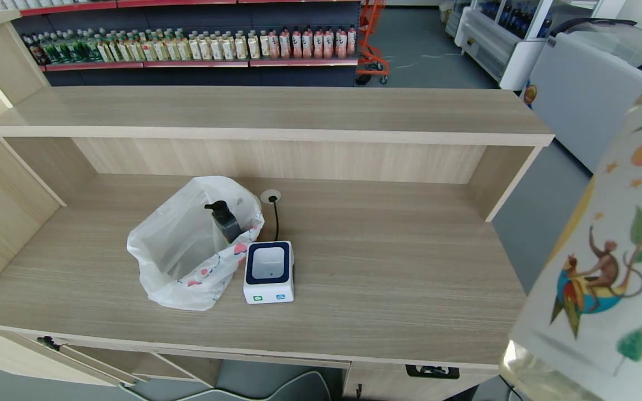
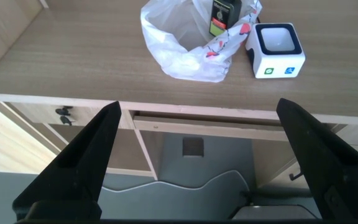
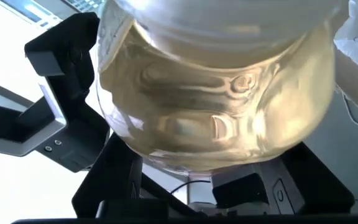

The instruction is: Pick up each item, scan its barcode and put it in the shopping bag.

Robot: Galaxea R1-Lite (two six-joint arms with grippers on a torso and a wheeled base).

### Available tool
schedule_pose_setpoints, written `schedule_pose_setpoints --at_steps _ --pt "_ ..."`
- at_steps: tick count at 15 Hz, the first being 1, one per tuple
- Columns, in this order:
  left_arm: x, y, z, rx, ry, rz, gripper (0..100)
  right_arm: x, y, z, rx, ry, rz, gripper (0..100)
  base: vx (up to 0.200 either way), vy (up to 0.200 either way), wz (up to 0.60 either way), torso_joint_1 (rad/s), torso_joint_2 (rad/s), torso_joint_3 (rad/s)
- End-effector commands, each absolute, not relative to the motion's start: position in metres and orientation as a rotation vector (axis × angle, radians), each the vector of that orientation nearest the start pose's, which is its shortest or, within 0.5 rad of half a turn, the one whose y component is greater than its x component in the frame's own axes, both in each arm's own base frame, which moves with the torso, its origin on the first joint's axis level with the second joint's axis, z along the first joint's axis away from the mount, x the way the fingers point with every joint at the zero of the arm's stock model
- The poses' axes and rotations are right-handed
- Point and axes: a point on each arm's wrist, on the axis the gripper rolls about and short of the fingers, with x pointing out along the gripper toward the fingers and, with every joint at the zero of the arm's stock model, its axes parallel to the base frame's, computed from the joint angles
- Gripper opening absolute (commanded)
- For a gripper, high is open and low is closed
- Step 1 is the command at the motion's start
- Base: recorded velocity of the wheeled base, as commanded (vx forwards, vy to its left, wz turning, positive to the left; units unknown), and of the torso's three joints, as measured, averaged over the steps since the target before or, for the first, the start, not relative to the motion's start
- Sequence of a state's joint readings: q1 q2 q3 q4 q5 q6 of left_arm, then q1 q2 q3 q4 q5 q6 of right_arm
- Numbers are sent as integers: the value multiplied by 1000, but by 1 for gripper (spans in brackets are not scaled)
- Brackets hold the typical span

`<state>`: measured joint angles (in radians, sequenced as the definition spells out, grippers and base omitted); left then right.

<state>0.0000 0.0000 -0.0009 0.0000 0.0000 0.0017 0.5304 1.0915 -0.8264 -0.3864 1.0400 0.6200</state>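
Holding a big bottle (image 1: 605, 267) of yellow drink tight in the right gripper (image 3: 191, 143), up high on the right, well away from the shopping bag (image 1: 154, 239). Hanging low in front of the counter (image 1: 399, 267) with the left gripper (image 2: 199, 109) spread wide and nothing in it. Inside the bag, a dark pump bottle (image 1: 225, 220); right next to the bag, a little white scanner (image 1: 268, 271).

a wooden counter (image 1: 382, 267) with a raised back ledge (image 1: 271, 114). behind it stand a shelf of bottles (image 1: 187, 47), an orange cart (image 1: 374, 53), and white freezers (image 1: 577, 83) on the right side.
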Motion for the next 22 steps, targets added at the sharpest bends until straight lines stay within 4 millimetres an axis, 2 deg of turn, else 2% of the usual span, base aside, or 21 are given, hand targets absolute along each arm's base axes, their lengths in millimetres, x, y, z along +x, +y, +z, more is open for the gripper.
schedule_pose_setpoints --at_steps 1,14,17,19,20,22 --pt "-23 0 76 2 2 0 100 106 86 305 449 356 1560 0 0 0 0 0 0 0" --pt "-23 0 76 2 0 0 100 104 85 303 440 350 1550 0 0 0 0 0 0 0" --pt "-23 0 76 2 0 0 100 136 82 281 196 167 1375 0 0 0 0 0 0 0" --pt "-23 0 76 2 2 0 100 172 71 243 -237 81 956 0 0 0 0 0 0 0" --pt "-23 0 76 2 2 0 100 178 66 235 -376 81 809 0 0 0 0 0 0 0" --pt "-23 0 76 2 0 0 100 176 59 225 -419 79 705 0 0 0 0 0 0 0"
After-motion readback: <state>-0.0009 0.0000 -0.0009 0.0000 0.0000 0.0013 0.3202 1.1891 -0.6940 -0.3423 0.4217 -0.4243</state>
